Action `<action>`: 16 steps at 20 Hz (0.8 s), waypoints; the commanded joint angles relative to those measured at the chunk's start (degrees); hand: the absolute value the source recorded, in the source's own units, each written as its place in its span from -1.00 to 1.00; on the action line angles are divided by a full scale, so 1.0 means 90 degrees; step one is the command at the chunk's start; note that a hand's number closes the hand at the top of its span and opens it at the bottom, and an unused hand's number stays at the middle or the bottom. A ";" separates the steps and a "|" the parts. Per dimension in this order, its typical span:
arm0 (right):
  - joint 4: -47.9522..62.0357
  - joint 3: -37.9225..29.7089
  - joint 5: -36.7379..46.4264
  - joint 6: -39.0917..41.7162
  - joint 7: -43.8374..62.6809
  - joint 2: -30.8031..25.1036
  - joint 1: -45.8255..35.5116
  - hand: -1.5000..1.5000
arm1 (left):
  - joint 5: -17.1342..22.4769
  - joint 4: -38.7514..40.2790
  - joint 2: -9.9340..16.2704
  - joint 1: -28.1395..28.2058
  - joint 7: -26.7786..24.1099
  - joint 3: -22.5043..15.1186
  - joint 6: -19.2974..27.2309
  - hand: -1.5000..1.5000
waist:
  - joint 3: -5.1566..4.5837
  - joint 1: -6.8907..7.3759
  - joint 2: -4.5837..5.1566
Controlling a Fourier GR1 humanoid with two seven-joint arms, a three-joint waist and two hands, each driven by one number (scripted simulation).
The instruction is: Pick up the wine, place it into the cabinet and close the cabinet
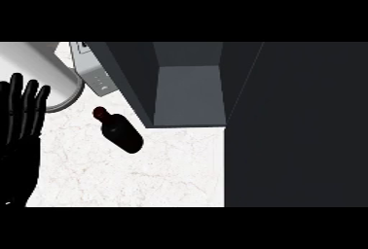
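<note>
Left hand (22,112), fingers straight and holding nothing, is raised some way left of the wine bottle (120,131) on the table (144,170); grasp its body before lifting toward the open cabinet (188,95).

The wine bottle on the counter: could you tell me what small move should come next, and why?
Probably bring a hand over to the wine bottle: it stands untouched on the counter, outside the open cabinet, and the left hand is open at the left edge.
</note>
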 commanded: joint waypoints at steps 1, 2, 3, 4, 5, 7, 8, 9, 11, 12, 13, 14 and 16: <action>-0.0178 -0.0091 -0.0108 0.0181 -0.0234 -0.0010 0.0420 -1.00 | -0.0446 0.0492 -0.0211 -0.0198 -0.0485 -0.0512 -0.0028 -1.00 | -0.0078 0.0059 0.0024; -0.0362 -0.0018 -0.0115 0.0142 -0.0057 0.0035 0.0499 -1.00 | 0.0013 0.0472 -0.0013 -0.0321 -0.0443 -0.0349 -0.0371 -1.00 | -0.0079 0.0054 0.0022; -0.0282 -0.0011 -0.0070 0.0138 0.0058 0.0014 0.0431 -1.00 | 0.0181 0.0339 0.0157 -0.0487 -0.0204 -0.0282 -0.0552 -1.00 | -0.0079 0.0065 0.0022; -0.0634 -0.0110 -0.0222 0.0204 0.0378 -0.0134 0.0441 -1.00 | 0.0208 0.0488 0.0099 -0.0283 -0.0716 -0.0529 -0.0788 -1.00 | -0.0083 0.0040 0.0019; -0.0602 0.0269 0.0103 0.0177 -0.0024 0.0074 0.0856 -1.00 | 0.0005 0.0829 0.0101 -0.0879 -0.0499 -0.0680 -0.0730 -1.00 | -0.0079 -0.0022 0.0025; -0.0586 0.0868 -0.0697 0.0940 0.0496 -0.0083 0.0777 -1.00 | 0.1147 0.0950 -0.0566 -0.0543 0.0143 -0.1144 -0.0831 -1.00 | -0.0090 -0.0131 0.0053; -0.0779 0.1098 -0.0586 0.0940 0.0574 -0.0055 0.0886 -1.00 | 0.1328 0.0817 -0.0572 -0.0463 0.0337 -0.1203 -0.0834 -1.00 | -0.0089 -0.0042 0.0013; -0.0764 0.0825 -0.0845 0.1070 0.0581 -0.0216 0.0947 -1.00 | 0.1493 0.0749 -0.0577 -0.0679 0.0590 -0.1152 -0.0863 -1.00 | -0.0078 -0.0023 0.0018; -0.1419 0.0748 -0.1174 0.1098 0.1133 -0.0334 0.1172 -1.00 | 0.1514 0.0713 -0.0585 -0.0508 0.0577 -0.1384 -0.0836 -1.00 | -0.0081 0.0005 0.0005; -0.1424 0.1000 -0.0885 0.0887 0.1286 -0.0190 0.0895 -1.00 | 0.1528 0.0549 -0.0587 -0.0949 0.1056 -0.1827 -0.0171 -1.00 | -0.0079 0.0025 0.0008; -0.1660 0.1092 -0.0826 0.0780 0.1609 -0.0165 0.0873 -1.00 | 0.1381 0.0365 -0.0589 -0.0707 0.1047 -0.1945 -0.0051 -1.00 | -0.0081 0.0069 0.0008; -0.1510 0.0553 -0.1333 0.0850 0.1734 -0.0289 0.0639 -1.00 | 0.1771 -0.0142 -0.0520 -0.0519 0.1434 -0.1489 -0.0491 -1.00 | -0.0079 0.0112 0.0013; -0.2186 0.0805 -0.1256 0.0706 0.2283 -0.0255 0.0753 -1.00 | 0.1384 0.0193 -0.0592 -0.0893 0.1330 -0.1868 -0.0014 -1.00 | -0.0080 0.0070 0.0017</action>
